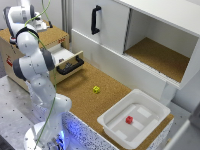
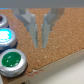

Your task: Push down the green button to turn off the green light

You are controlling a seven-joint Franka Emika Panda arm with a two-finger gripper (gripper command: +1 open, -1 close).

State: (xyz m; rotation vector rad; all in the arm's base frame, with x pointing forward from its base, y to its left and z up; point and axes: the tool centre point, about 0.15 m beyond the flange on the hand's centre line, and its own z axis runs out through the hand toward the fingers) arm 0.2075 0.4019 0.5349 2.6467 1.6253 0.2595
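We see the white arm (image 1: 35, 65) folded over the cork-topped counter (image 1: 85, 100), wrist up by the open drawer (image 1: 67, 60). White cabinet (image 1: 145, 35) stands open well beyond the claw; white tray (image 1: 134, 119) holds a red cube (image 1: 129, 120), yellow cube (image 1: 96, 89) lies on the cork, both well apart from the claw. Wrist view: claw (image 2: 39, 44) has fingers (image 2: 32, 30) slightly parted, pinching nothing, over bare cork. The green button (image 2: 6, 35), glowing cyan, sits beside the claw, untouched, between a dark button (image 2: 12, 61) and a grey button (image 2: 2, 21).
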